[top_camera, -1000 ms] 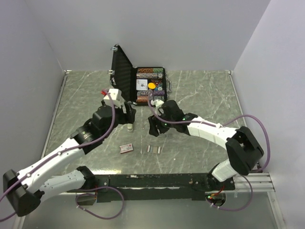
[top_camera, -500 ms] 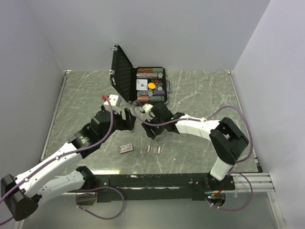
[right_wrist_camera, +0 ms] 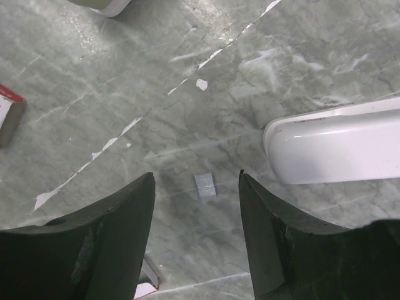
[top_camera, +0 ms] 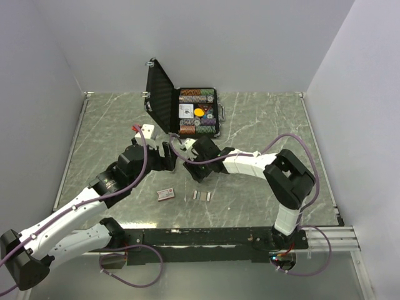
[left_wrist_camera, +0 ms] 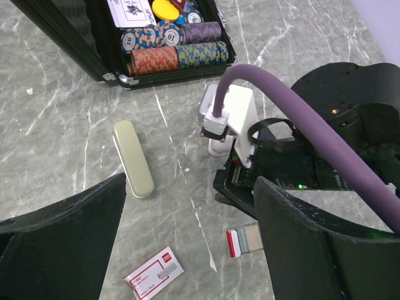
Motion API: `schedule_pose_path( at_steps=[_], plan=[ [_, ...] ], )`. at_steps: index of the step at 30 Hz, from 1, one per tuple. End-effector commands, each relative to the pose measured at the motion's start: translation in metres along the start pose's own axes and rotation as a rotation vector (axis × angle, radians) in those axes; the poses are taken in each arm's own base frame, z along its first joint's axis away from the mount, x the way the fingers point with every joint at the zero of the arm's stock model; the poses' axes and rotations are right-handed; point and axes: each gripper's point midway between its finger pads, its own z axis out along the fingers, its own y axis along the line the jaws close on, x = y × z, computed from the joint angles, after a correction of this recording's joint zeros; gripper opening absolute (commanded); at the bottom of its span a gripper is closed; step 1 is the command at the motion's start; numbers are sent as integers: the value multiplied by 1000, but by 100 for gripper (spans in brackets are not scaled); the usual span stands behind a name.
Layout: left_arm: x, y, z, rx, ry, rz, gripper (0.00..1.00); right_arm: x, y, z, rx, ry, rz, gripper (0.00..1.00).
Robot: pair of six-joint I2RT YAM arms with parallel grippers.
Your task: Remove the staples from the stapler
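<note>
My right gripper (right_wrist_camera: 195, 184) hangs, jaws apart, straight over the staples (right_wrist_camera: 205, 185), a short bit lying flat on the table (right_wrist_camera: 281, 62), centred in the gap. The left gripper (left_wrist_camera: 190, 190), also gaping and empty, is farther off.

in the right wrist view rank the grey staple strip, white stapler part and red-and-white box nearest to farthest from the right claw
1. staple strip, between the fingers of the right claw
2. white stapler part, to the right
3. red-and-white box, at the left edge

White arm links (top_camera: 69, 215) with black joints (top_camera: 290, 181), trailing thick purple cables (left_wrist_camera: 312, 125)
</note>
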Motion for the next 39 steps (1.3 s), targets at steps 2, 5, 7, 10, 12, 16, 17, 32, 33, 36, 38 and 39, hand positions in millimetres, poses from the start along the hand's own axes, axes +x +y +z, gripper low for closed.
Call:
schedule_pose_path(
  at_steps=[2,5,7,10,12,16,17,32,33,36,38,39],
  plan=[
    [-6,-5,1,25,-19,-16,88,-15,0,3,4,-23,-20,62],
    [-6,-5,2,21,-18,-15,88,-13,0,4,5,-15,-18,61],
    [-6,-4,2,20,-18,-16,88,-12,-2,4,18,-8,-20,60],
    [-5,-6,2,27,-15,-19,88,-8,-4,3,27,1,-20,59],
    [-6,-6,3,27,-16,-23,88,-6,-5,2,30,3,-15,59],
    [-4,-6,3,29,-11,-25,88,1,-5,5,34,15,0,57],
    [-5,-6,3,28,-14,-26,88,2,-5,5,34,15,1,57],
    [-7,-4,1,19,-30,-38,89,14,-6,9,57,45,18,51],
    [-8,-3,1,17,-30,-38,89,17,-6,10,56,53,18,50],
    [-8,-2,0,13,-33,-39,89,18,-4,12,63,62,13,49],
    [-9,-3,0,16,-35,-39,89,20,-4,14,64,67,10,49],
    [-9,-2,0,13,-35,-41,89,20,-3,14,65,69,9,48]
  ],
)
